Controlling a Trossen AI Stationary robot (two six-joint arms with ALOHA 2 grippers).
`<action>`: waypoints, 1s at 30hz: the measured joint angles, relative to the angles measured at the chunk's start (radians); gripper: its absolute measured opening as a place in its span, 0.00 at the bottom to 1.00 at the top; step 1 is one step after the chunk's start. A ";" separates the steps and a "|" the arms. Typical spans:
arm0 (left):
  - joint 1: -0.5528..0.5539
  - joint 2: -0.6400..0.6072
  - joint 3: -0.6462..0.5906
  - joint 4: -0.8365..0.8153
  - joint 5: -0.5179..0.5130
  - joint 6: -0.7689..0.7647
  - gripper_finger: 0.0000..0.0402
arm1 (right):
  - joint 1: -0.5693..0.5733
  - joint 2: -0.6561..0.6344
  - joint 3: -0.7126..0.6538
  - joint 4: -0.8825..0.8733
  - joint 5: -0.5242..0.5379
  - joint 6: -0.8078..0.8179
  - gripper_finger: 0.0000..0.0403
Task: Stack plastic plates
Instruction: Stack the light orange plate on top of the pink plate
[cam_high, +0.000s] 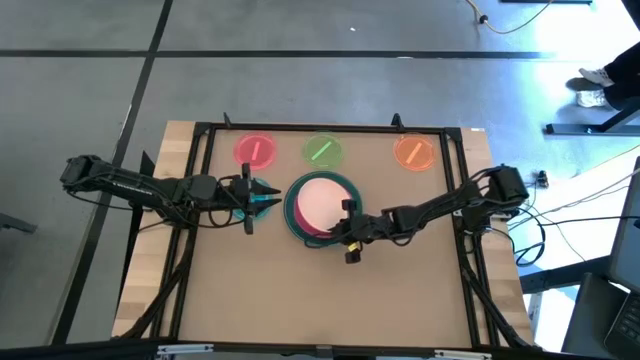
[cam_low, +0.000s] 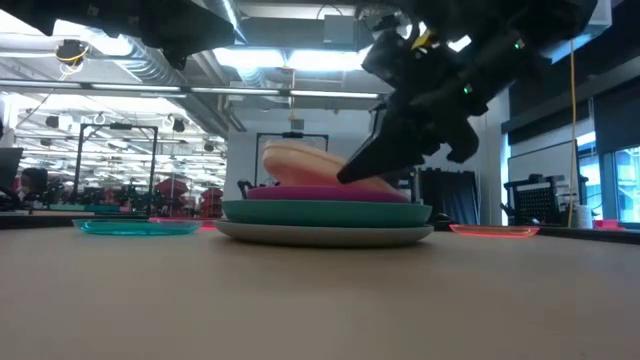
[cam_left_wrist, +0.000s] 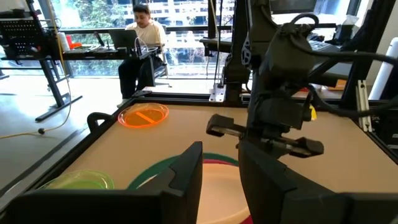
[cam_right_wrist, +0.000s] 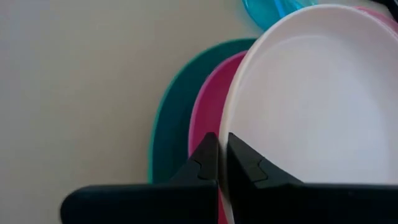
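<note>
A stack stands mid-table: a grey plate (cam_low: 320, 236) at the bottom, then a teal plate (cam_high: 292, 210), a pink plate (cam_right_wrist: 208, 106) and a cream plate (cam_high: 320, 203) on top, tilted. My right gripper (cam_right_wrist: 219, 163) is shut on the cream plate at the stack's near right side. My left gripper (cam_high: 247, 200) is open and hovers left of the stack, above a small translucent teal plate (cam_low: 135, 227) that lies flat on the table. Small red (cam_high: 255, 151), green (cam_high: 322, 151) and orange (cam_high: 413, 152) plates lie in a row along the far side. My right gripper pinches the cream plate's rim (cam_right_wrist: 232, 127) between its two fingers, at the plate's near right edge. The fingers (cam_low: 360, 168) slant down from the table's right. The plate is tilted over the pink plate, its edge away from the fingers standing higher (cam_low: 285, 150).
A black frame (cam_high: 205, 135) borders the brown table top. Bare table lies between the stack and the near edge. In the left wrist view a person sits at a desk (cam_left_wrist: 140, 37) in the room beyond the table.
</note>
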 joint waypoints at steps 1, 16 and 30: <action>0.000 0.000 0.000 0.000 0.000 0.000 0.24 | 0.000 0.005 0.000 0.000 0.005 0.001 0.01; 0.000 0.000 0.000 0.000 0.000 0.000 0.24 | 0.001 0.011 0.000 -0.004 0.018 0.032 0.24; 0.000 0.000 0.000 -0.001 0.000 0.000 0.24 | 0.002 -0.031 0.062 -0.069 -0.051 0.132 0.36</action>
